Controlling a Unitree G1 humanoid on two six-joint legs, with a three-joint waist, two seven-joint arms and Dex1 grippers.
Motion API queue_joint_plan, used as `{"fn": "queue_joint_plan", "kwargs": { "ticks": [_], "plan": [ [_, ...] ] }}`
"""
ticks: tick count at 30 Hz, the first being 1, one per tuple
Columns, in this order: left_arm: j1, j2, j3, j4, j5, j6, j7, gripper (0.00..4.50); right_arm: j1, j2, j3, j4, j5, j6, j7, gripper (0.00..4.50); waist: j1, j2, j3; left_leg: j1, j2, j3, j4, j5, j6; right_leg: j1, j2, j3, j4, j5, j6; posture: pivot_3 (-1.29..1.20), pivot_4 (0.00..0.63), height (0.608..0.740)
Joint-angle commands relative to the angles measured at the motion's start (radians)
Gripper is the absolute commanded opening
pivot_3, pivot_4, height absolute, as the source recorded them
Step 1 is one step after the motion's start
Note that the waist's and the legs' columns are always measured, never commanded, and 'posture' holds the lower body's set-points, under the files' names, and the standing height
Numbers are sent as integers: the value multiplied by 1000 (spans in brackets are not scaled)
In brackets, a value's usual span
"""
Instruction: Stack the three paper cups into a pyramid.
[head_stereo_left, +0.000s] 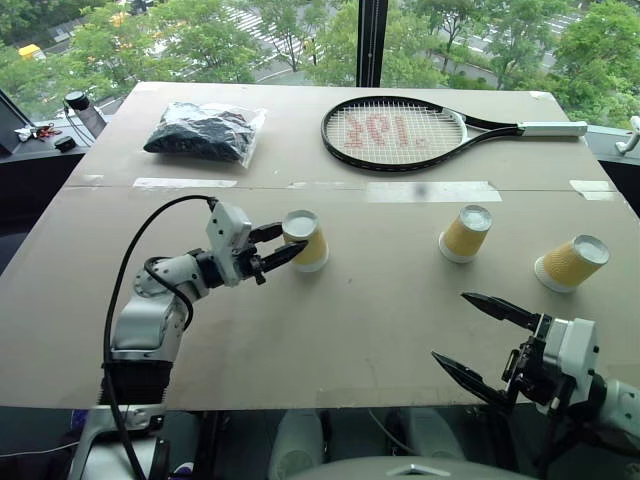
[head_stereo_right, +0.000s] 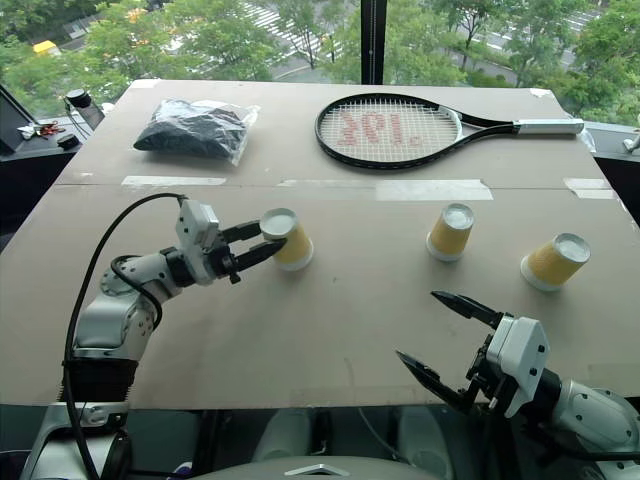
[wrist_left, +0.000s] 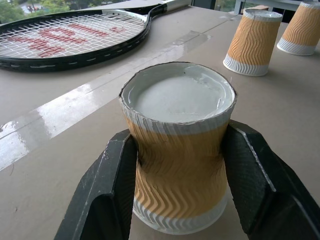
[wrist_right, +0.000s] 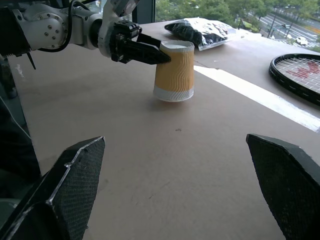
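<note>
Three paper cups are upside down at the brown table (head_stereo_left: 330, 330), white bases up. My left gripper (head_stereo_left: 292, 243) is shut on the left cup (head_stereo_left: 307, 240), its black fingers (wrist_left: 105, 195) pinching the ribbed yellow sides inward; this cup (wrist_left: 177, 150) is held just above the table. The middle cup (head_stereo_left: 466, 233) and the right cup (head_stereo_left: 571, 263) stand apart from each other to the right, both flat on their rims. My right gripper (head_stereo_left: 450, 326) is open near the table's front edge, in front of the two free cups, with nothing between its fingers (wrist_right: 65, 190).
A black tennis racket (head_stereo_left: 400, 133) lies at the back right and a plastic bag of dark material (head_stereo_left: 205, 130) at the back left. A clear tape strip (head_stereo_left: 430, 190) runs across the table's seam. Small items sit on the ledge (head_stereo_left: 50, 135) at far left.
</note>
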Motion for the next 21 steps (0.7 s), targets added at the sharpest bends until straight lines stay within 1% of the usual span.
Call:
{"fn": "queue_joint_plan", "kwargs": {
  "ticks": [1, 6, 9, 21],
  "plan": [
    [-79, -22, -44, 48, 48, -44, -13, 1993, 6, 13, 8, -30, -18, -34, -13, 4500, 2, 0, 0, 0, 0, 0, 0, 0, 0, 0, 0, 0, 0, 0, 0, 0, 150, 740],
    [-137, -58, -96, 122, 81, -79, -49, 1993, 25, 27, 12, -42, -42, -45, -35, 4500, 2, 0, 0, -3, -1, -3, 2, 0, 0, 0, 0, -2, -1, 0, 0, 0, 150, 740],
    [-151, -69, -104, 145, 85, -88, -64, 1993, 43, 33, 12, -54, -53, -47, -47, 4500, 1, 0, 0, -4, -1, -4, 2, 0, 0, -1, 1, -3, -1, 0, 0, 0, 150, 740],
    [-142, -99, -122, 181, 121, -153, -69, 1993, 57, 68, 19, -44, -101, -56, -107, 4500, 3, 0, 0, -5, -1, -5, 2, 0, 0, -1, 1, -4, -1, 0, 0, 0, 150, 740]
  ]
}}
